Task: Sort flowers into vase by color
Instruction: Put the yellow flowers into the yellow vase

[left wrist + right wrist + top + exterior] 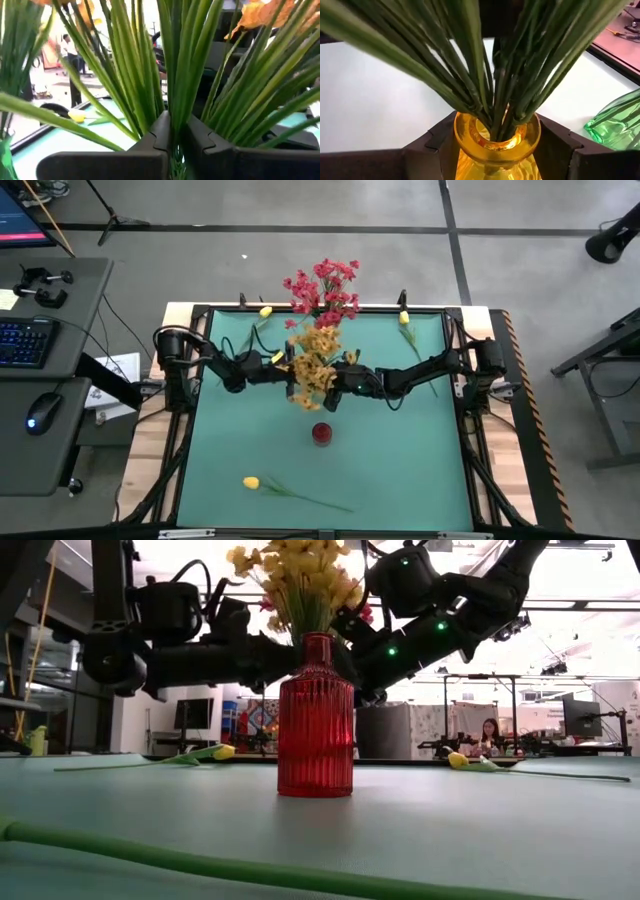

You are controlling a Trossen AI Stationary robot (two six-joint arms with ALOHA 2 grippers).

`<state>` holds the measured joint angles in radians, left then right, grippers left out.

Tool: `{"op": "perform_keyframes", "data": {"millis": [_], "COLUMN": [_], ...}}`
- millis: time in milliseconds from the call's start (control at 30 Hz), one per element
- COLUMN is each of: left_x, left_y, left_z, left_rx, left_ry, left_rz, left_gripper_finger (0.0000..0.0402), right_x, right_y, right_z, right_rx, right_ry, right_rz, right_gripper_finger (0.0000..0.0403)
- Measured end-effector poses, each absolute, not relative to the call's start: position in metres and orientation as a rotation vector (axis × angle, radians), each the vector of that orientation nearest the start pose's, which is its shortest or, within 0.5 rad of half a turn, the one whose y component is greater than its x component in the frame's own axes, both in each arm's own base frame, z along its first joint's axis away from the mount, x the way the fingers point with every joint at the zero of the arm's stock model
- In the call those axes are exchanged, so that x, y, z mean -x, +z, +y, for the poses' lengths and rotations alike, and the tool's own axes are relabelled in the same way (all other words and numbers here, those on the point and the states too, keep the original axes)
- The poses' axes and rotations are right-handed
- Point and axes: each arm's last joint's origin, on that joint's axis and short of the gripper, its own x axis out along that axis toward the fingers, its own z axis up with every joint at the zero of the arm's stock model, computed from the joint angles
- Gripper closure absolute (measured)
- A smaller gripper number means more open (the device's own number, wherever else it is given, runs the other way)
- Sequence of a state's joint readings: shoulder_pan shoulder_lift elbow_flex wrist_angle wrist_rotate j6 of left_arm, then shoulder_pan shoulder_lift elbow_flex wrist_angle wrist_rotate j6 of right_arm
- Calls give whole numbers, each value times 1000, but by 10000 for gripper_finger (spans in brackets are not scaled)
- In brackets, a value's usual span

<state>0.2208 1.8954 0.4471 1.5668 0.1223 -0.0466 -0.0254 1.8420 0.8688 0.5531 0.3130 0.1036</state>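
The left gripper [175, 145], reaching in from nine o'clock, is clamped on the green stems of the orange-yellow bunch [316, 365] at table centre. That bunch stands in a yellow vase [496, 145], whose neck the right gripper [495, 150], coming from three o'clock, clasps. Pink-red blossoms [325, 288] rise at twelve o'clock. An empty red vase [321, 433] sits toward six o'clock, a yellow tulip [250, 482] at seven.

high view: overhead, straight down on table [230, 450] | low view: tabletop level, facing the room | wrist views: very close on stems, perhaps the orange-yellow bunch [316, 367] all share
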Motion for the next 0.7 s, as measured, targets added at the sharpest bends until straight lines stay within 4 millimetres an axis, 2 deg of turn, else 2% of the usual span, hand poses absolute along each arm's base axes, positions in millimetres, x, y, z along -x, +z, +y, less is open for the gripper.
{"op": "perform_keyframes", "data": {"millis": [267, 367, 467, 700], "left_x": [-279, -279, -279, -279], "left_y": [123, 123, 123, 122], "left_z": [59, 59, 59, 57], "left_rx": [91, 111, 134, 210], "left_ry": [93, 86, 66, 15], "left_rz": [-76, -79, -76, -65], "left_gripper_finger": [389, 374, 340, 230], "right_x": [-365, -365, -365, -365], "right_y": [151, 151, 151, 151], "right_z": [-18, -18, -18, -19], "right_rx": [-41, -41, -33, -25], "right_ry": [-359, -359, -358, -359], "right_rz": [393, 391, 393, 394], "right_gripper_finger": [211, 211, 211, 211]}}
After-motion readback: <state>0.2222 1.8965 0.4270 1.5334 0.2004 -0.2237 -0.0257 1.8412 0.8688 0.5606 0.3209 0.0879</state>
